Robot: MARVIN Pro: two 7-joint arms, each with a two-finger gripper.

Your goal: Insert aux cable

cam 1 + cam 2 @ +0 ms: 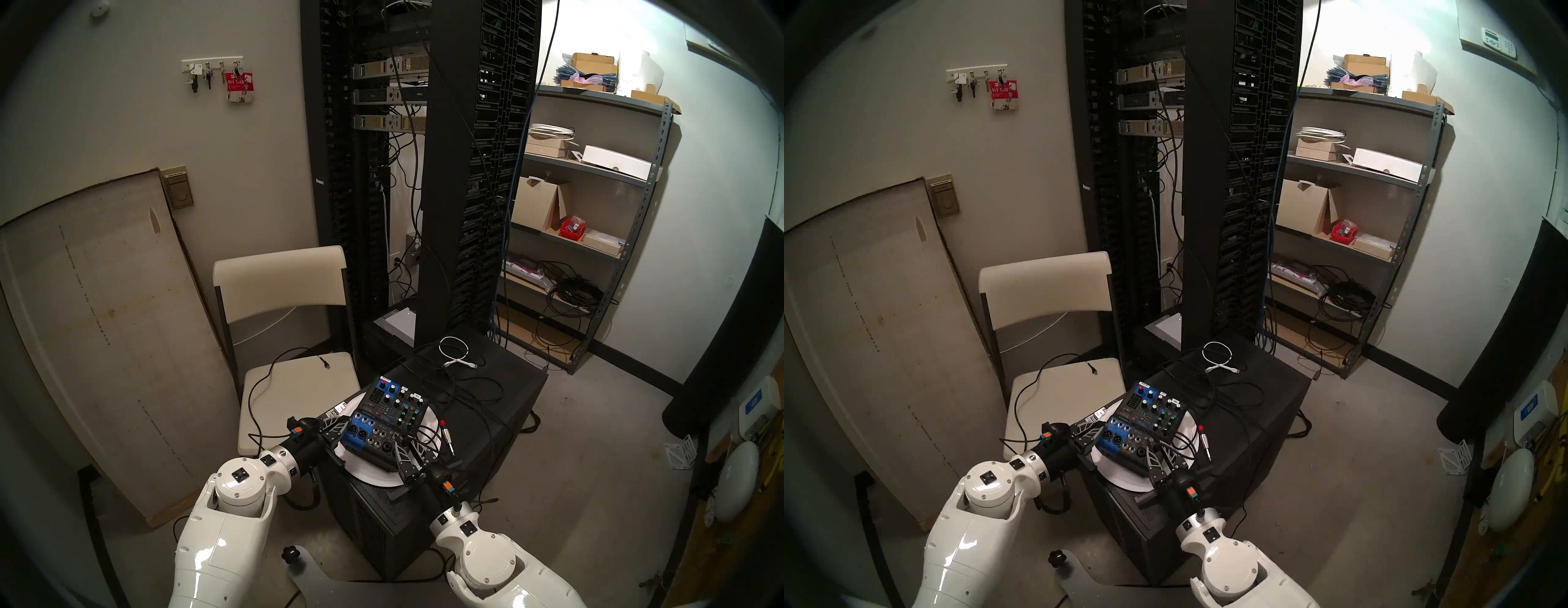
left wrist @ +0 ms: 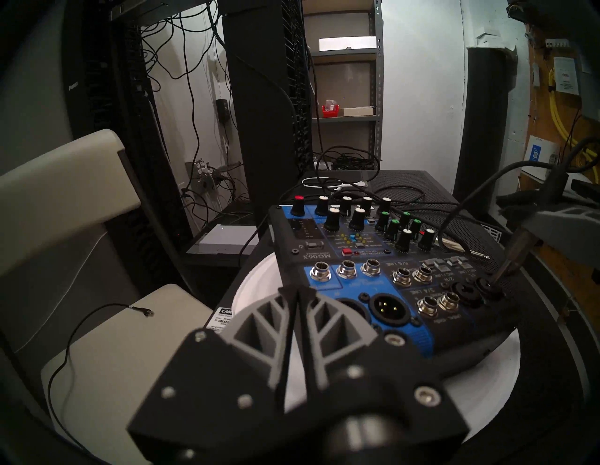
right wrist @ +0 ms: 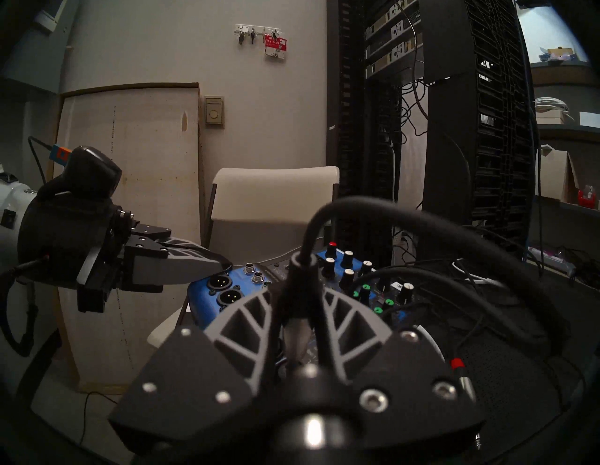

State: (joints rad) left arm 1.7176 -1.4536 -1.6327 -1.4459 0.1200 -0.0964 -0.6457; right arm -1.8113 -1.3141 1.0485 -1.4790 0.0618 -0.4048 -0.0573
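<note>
Aux cable's [image 2: 511, 259] silvery plug stands tip-first in a socket at the blue-black mixer's [image 2: 357, 276] near right corner; my right gripper's [image 3: 300, 311] fingers loosely flank it, so I'd back away; left gripper [image 2: 297, 292] nearly closed at the mixer's left edge

A: The two head views look down from above on the mixer [image 1: 384, 418], nearly the same picture twice.

B: Each wrist view sits low and close, facing across it; the dim right one perhaps slightly nearer.
</note>
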